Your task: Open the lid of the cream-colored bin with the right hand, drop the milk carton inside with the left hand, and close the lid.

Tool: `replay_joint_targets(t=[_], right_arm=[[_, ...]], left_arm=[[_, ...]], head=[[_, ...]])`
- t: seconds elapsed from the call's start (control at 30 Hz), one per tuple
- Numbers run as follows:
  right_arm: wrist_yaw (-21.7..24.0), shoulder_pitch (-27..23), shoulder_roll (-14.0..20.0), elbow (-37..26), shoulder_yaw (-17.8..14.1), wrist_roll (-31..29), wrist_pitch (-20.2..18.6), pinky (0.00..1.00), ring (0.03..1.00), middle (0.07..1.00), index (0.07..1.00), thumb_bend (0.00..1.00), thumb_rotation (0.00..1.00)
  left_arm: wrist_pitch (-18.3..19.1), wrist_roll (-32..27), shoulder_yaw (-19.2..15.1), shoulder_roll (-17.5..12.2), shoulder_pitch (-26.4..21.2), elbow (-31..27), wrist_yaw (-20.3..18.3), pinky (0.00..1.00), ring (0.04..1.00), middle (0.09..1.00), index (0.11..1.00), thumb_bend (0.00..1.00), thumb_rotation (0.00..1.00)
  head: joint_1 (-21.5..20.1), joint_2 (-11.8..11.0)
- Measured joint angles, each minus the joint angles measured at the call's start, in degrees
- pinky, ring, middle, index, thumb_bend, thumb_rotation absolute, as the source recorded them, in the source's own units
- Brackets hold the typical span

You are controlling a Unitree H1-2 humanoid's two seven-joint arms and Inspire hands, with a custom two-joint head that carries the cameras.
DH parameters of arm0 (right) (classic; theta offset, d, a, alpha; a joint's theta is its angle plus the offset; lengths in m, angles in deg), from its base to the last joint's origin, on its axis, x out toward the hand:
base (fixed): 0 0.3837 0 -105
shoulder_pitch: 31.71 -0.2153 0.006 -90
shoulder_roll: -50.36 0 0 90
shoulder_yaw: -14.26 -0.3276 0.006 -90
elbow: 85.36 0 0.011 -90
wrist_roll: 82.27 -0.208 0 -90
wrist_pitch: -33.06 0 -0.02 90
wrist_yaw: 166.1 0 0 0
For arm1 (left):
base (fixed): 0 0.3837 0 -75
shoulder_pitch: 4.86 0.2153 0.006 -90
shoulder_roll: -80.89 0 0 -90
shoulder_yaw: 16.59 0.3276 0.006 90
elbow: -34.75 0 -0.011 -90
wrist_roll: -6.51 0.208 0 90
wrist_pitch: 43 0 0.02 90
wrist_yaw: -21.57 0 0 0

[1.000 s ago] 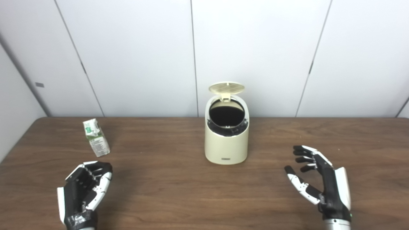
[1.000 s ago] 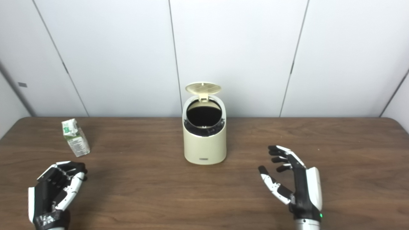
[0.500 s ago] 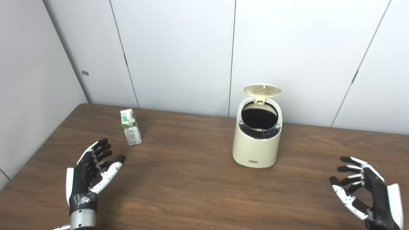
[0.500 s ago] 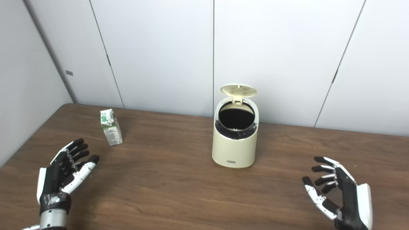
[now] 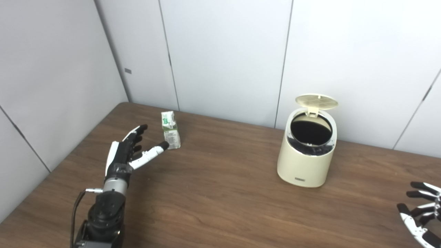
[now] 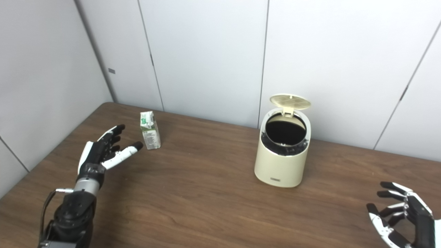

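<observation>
- the carton (image 5: 171, 130) stands upright near the table's (image 5: 220, 206) far left corner, long axis vertical, well left of the bin (image 5: 307, 151), whose lid (image 5: 316, 102) is up.
- the left hand (image 5: 129, 153) is spread wide and empty, the carton just beyond and right of its fingertips, thumb tip still well short of it.
- the right hand (image 6: 403, 217) sits far off, open too.
- its hand shows fuller in the right eye view; the left crops it.
</observation>
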Motion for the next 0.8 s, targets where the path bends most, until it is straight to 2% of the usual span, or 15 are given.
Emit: replay_joint_targets(t=[0.13, 0.17, 0.2, 0.3, 0.33, 0.4, 0.47, 0.57, 0.73, 0.8], right_arm=[[0.86, -0.88, 0.33, 1.20, -0.41, -2.08, 1.86, 0.22, 0.362, 0.607, 0.645, 0.22, 0.35], [1.31, -0.94, 0.33, 1.29, -0.52, -2.50, 1.89, 0.31, 0.469, 0.616, 0.637, 0.22, 0.35], [1.65, -1.02, 0.33, 1.38, -0.57, -2.95, 1.95, 0.37, 0.523, 0.622, 0.634, 0.23, 0.37], [2.72, -1.31, 0.34, 1.95, -0.85, -5.18, 2.35, 0.42, 0.570, 0.627, 0.627, 0.25, 0.43], [2.94, -1.34, 0.35, 2.06, -0.96, -5.71, 2.60, 0.41, 0.564, 0.629, 0.626, 0.27, 0.46], [3.00, -1.36, 0.34, 2.15, -1.13, -5.83, 3.01, 0.35, 0.520, 0.640, 0.625, 0.32, 0.63], [2.95, -1.41, 0.27, 2.00, -1.16, -5.05, 2.72, 0.28, 0.454, 0.638, 0.622, 0.35, 0.73], [2.96, -1.43, 0.20, 1.89, -1.19, -4.05, 1.78, 0.30, 0.474, 0.636, 0.619, 0.37, 0.76], [3.19, -1.48, 0.27, 1.98, -1.38, -4.05, 1.79, 0.26, 0.416, 0.616, 0.613, 0.42, 0.80], [3.20, -1.50, 0.30, 2.11, -1.48, -4.03, 1.82, 0.27, 0.438, 0.612, 0.606, 0.44, 0.81]], left_arm=[[2.66, -0.57, 0.09, -1.51, -2.97, 1.70, -2.10, 0.99, 0.995, 0.976, 0.965, 1.00, 0.45], [2.78, -1.14, -0.29, -1.89, -3.84, 2.88, -2.72, 0.99, 0.998, 0.987, 0.976, 1.00, 0.46], [2.91, -1.40, -0.43, -2.28, -4.45, 3.75, -3.26, 0.96, 0.995, 0.991, 0.980, 1.00, 0.46], [2.94, -2.91, -0.70, -3.89, -5.62, 6.46, -4.17, 0.89, 0.971, 0.988, 0.979, 1.00, 0.42], [2.95, -3.22, -0.84, -4.13, -5.91, 6.80, -4.25, 0.90, 0.970, 0.987, 0.982, 1.00, 0.41], [2.94, -3.92, -0.89, -4.28, -6.46, 6.91, -4.31, 0.95, 0.985, 0.994, 0.995, 1.00, 0.38], [2.94, -5.45, -0.79, -4.54, -7.02, 7.59, -4.85, 0.99, 0.995, 0.996, 0.998, 1.00, 0.37], [2.94, -6.12, -0.11, -5.25, -7.72, 8.82, -5.00, 1.00, 0.999, 0.999, 0.998, 1.00, 0.36], [2.95, -7.39, 1.37, -7.35, -8.64, 11.27, -5.37, 1.00, 1.000, 1.000, 1.000, 1.00, 0.32], [2.95, -7.73, 2.26, -8.11, -8.88, 12.40, -5.44, 1.00, 1.000, 1.000, 1.000, 1.00, 0.31]], head=[[1.50, -0.18], [2.03, -0.18], [2.55, -0.26], [3.69, -0.61], [3.70, -0.62], [4.57, -0.97], [5.01, -1.05], [5.37, -1.14], [5.55, -1.23], [5.55, -1.14]])
